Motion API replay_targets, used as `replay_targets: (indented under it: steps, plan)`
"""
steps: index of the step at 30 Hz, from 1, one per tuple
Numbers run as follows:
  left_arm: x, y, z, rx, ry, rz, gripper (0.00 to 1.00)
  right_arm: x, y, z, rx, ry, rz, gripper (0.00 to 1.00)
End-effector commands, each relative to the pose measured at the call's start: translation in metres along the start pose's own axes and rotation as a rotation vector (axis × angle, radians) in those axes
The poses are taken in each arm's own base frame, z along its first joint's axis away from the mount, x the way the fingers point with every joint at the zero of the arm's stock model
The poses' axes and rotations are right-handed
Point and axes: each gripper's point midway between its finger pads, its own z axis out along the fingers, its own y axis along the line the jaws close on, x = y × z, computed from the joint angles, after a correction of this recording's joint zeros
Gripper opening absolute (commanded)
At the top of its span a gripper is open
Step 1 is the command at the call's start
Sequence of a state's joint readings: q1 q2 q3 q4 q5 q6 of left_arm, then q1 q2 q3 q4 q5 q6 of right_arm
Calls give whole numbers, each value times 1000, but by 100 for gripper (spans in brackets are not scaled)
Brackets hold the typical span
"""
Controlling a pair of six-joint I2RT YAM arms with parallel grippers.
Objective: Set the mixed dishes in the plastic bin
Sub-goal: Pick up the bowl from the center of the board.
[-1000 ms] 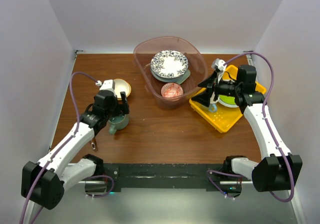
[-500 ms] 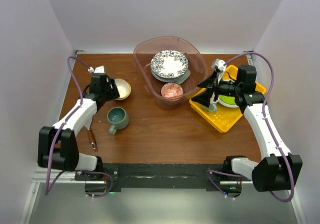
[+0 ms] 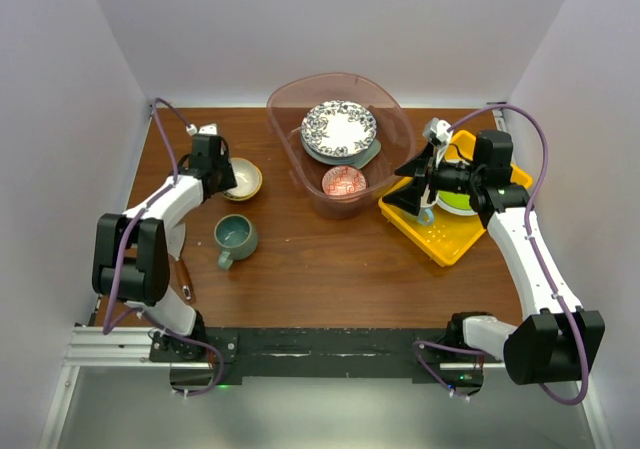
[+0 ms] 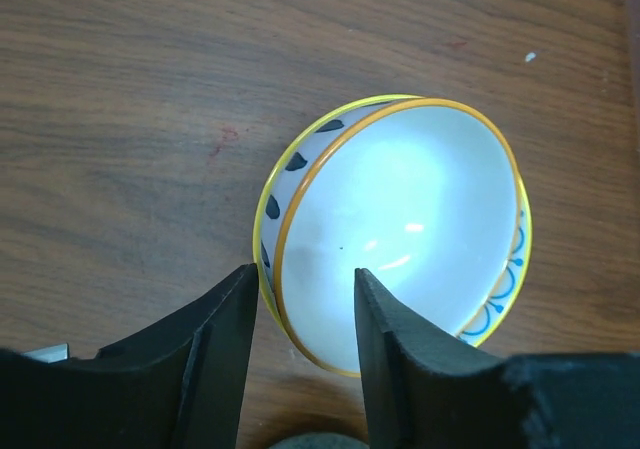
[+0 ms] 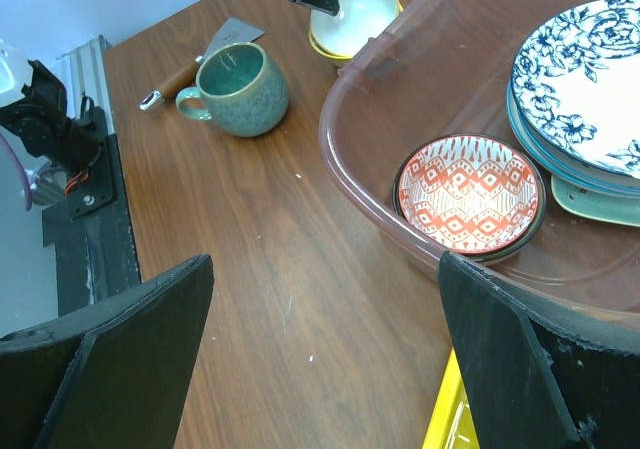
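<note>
The left end effector [image 4: 305, 274] sits half-closed astride the left rim of the small bowl [image 4: 410, 219] on the worktop [image 3: 320, 259], left of the bin [image 3: 285, 149]; I cannot tell whether it grips yet, so it should pinch the wall squarely before lifting.

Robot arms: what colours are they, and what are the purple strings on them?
The left arm and the right arm are white tubes with chunky black joints. The purple strings are cables, one looping along each arm. The left gripper and the right gripper each have two flat black fingers.
</note>
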State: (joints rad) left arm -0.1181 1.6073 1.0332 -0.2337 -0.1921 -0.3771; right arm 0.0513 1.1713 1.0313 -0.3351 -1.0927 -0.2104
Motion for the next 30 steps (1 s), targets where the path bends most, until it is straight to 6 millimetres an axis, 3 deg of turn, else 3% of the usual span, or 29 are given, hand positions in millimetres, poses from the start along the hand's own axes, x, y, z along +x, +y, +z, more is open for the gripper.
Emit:
replay_targets:
  steps: [1, 3, 4, 14, 22, 30]
  plan:
    - [-22, 6, 3, -43, -44, 24, 43, -13, 5, -3, -16, -23, -50, 98]
    - [-22, 6, 4, -49, -41, 28, 35, -13, 6, -3, -17, -24, -51, 98]
    - [-23, 7, 3, -50, -43, 32, 24, -14, 6, -3, -19, -24, -51, 98]
    - [-42, 2, -18, -19, -97, 33, 0, -13, 5, -3, -16, -23, -50, 98]
    - [-60, -5, -49, 44, -164, 17, 0, -13, 4, -3, -11, -22, -51, 98]
    - [-66, -14, -96, 157, -247, -25, 0, -12, 3, -3, -9, -20, -50, 98]
